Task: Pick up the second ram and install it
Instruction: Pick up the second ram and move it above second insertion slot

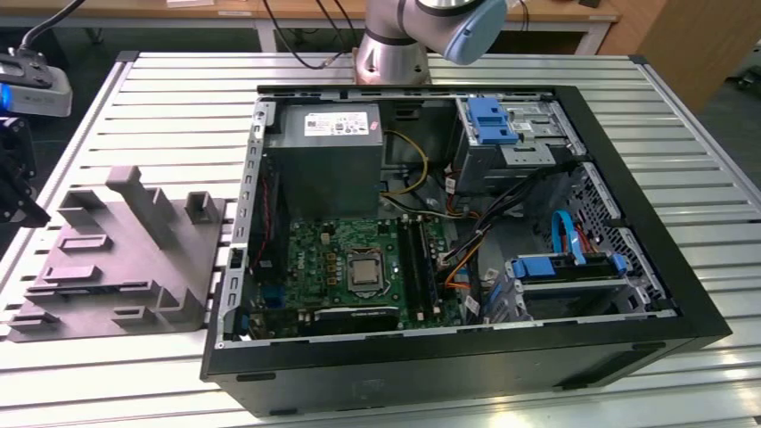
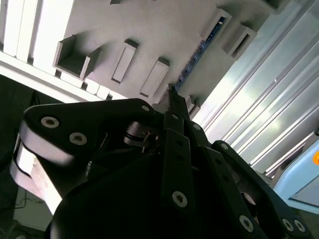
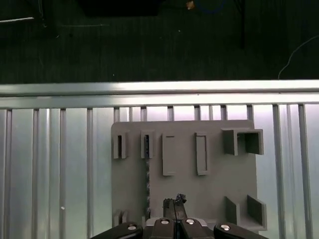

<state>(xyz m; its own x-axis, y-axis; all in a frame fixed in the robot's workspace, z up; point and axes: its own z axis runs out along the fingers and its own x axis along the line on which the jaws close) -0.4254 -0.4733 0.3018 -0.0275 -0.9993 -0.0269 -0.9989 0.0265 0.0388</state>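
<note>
The second ram is a thin dark stick standing on edge in a long slot of the grey holder block. In the second wrist view the ram shows bluish along that slot. My gripper hangs above the block, a little to one side of the stick and not touching it. Its black fingers are shut with nothing between them, and in the second wrist view the gripper tapers to one closed tip. In the exterior view the green motherboard lies in the open case with its long black slots.
The holder block sits on the slatted metal table at the exterior view's left, next to the black computer case. Inside the case are a grey power supply, cables and blue drive brackets. The table edge and the dark floor lie beyond the block.
</note>
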